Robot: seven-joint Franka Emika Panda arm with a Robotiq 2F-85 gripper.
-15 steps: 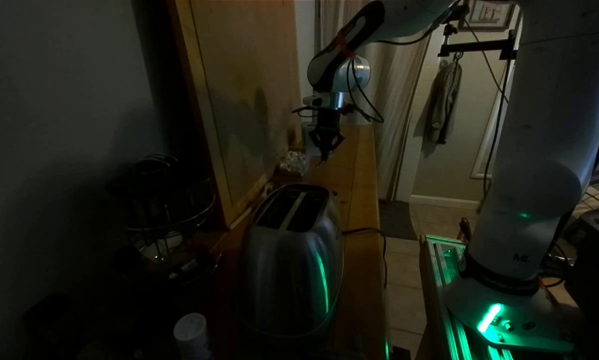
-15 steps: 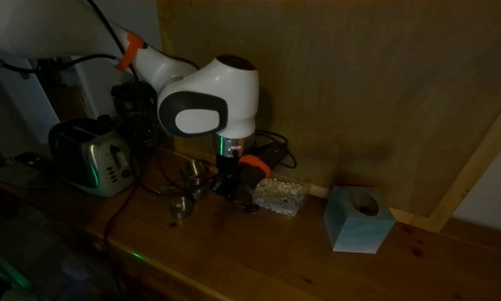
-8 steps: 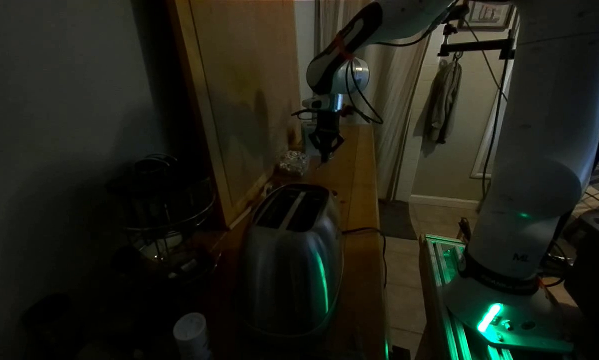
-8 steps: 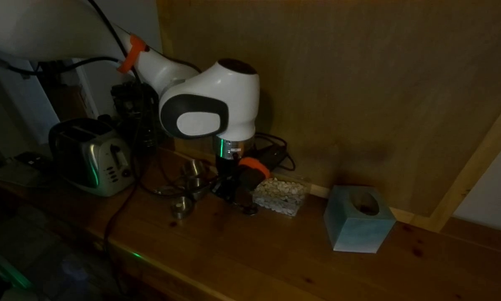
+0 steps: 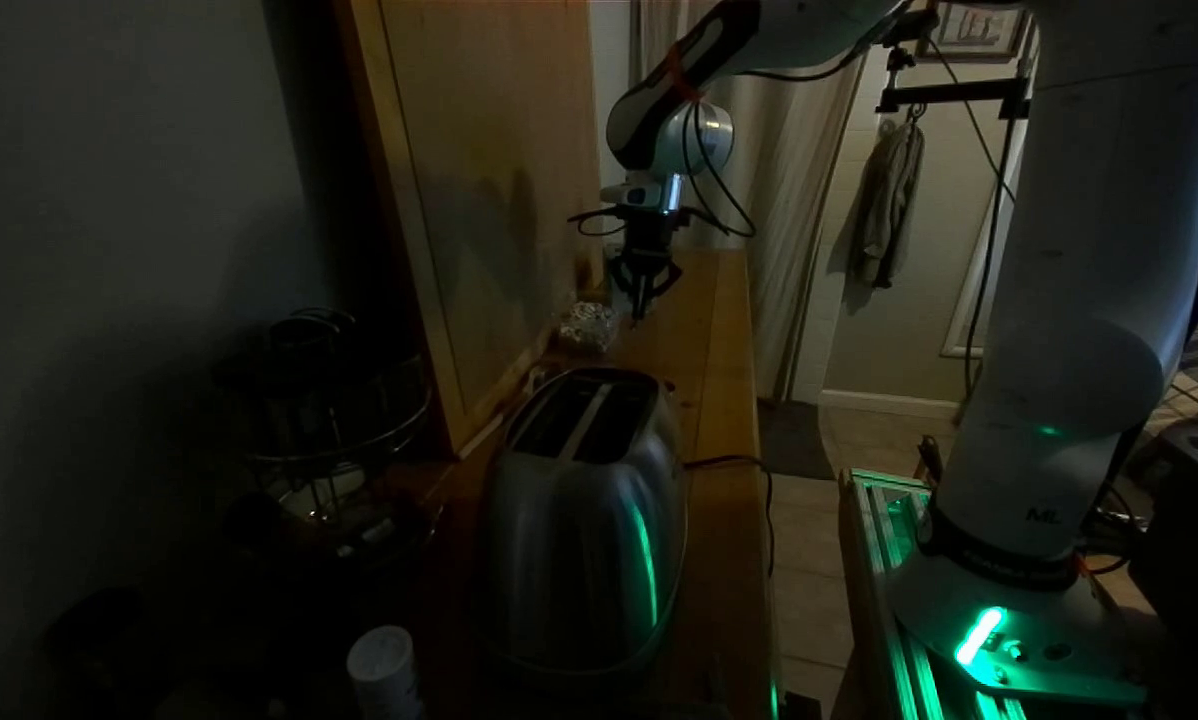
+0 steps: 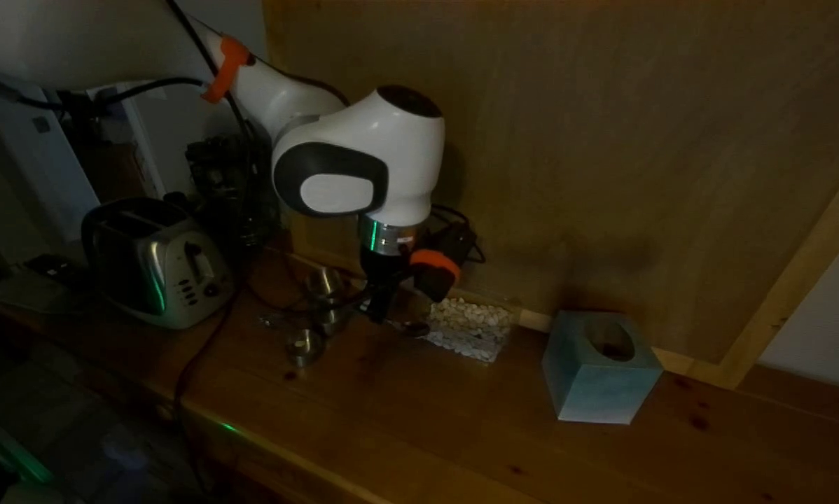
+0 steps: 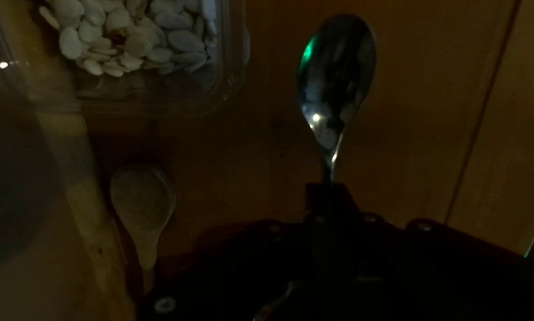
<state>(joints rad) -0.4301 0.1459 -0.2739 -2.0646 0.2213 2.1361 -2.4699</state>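
Claw (image 7: 328, 189) was pinching your spoon (image 7: 337, 76), clamped on the handle just behind the bowl, bowl sticking out ahead over the desk (image 6: 503, 427). You'd have seen glints in the bowl; too dim for me to say whether anything sat in it. Closest neighbour was your clear plastic container (image 7: 146, 96), left of the spoon in the wrist view, with pale flat pieces (image 7: 129, 40) inside. Below the container in that view you had a dull tan spoon-shaped piece (image 7: 142, 196) near the foot of the wood panel (image 6: 601, 154), apart from the claw.

In an exterior view, your container stood close to the panel, with the blue box (image 6: 601, 381) to its right, well apart from the claw. Left of the claw in that view, three small metal cups (image 6: 307, 358) sat close together on the desk. Farther left you had the metal toaster (image 6: 160, 266), visible in both exterior views. A dark cord (image 5: 727, 460) ran out beside it and over the desk edge. Also in an exterior view, a white-topped canister (image 5: 381, 658) stood near the toaster, and a wire stand (image 5: 329, 410) was mostly lost in shadow. A green light (image 5: 979, 636) glowed at your arm's base (image 5: 1069, 625).
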